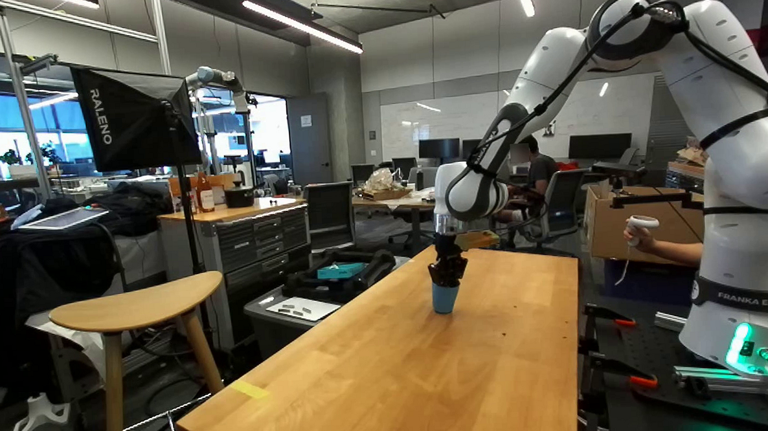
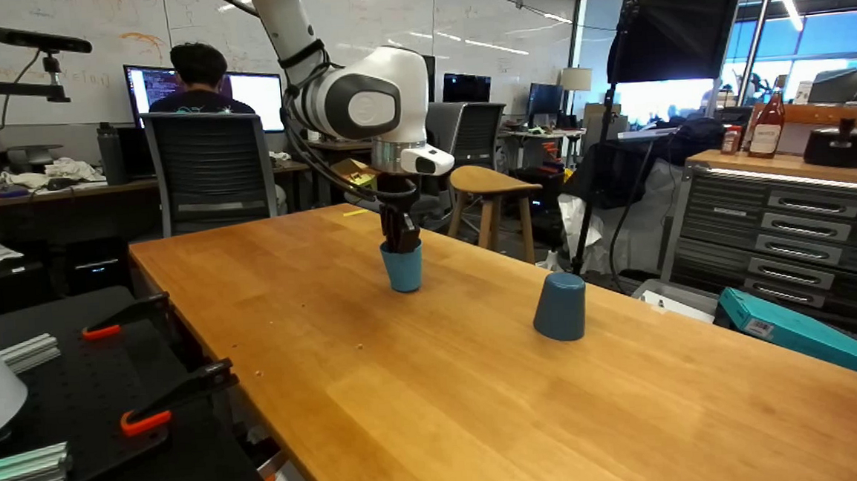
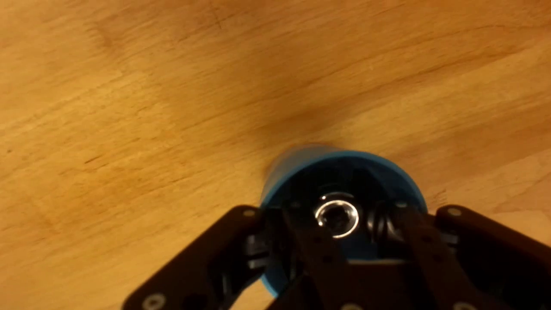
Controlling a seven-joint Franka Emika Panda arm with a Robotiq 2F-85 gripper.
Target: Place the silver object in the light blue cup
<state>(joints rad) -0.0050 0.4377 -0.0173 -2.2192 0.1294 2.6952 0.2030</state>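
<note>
Wrist view: tool point(image 3: 349, 213) reaches down into the mouth of the light blue cup point(image 3: 395, 183), fingers point(image 3: 427, 247) standing part-way apart. The silver object point(image 3: 337, 218) is inside the cup, seen between the fingers, closer to the left one in that view; can't tell whether the fingers are clamped on it. Contact on the left side too dark to tell. Round ringed end faces up at the camera, dark hole in the middle, another bright arc just beyond the ring. Long axis seems to run along the line of sight, roughly upright like the cup, but the body is lost in shadow; can't tell its length or whether it touches the cup floor. Both exterior views: cup upright, mouth up, wider at top, axis vertical, standing on the wooden surface point(image 2: 378, 392), tool pointing down at it from the white arm point(image 1: 546, 72). Farther along the surface, in an exterior view, a darker blue cup point(image 2: 560, 307) sits well apart, inverted, narrow end up. Yellow tape strip point(image 1: 250, 389) by the surface's edge. Past the edge: wooden stool point(image 1: 138, 302), black softbox point(image 1: 136, 116), teal box point(image 2: 799, 333).
</note>
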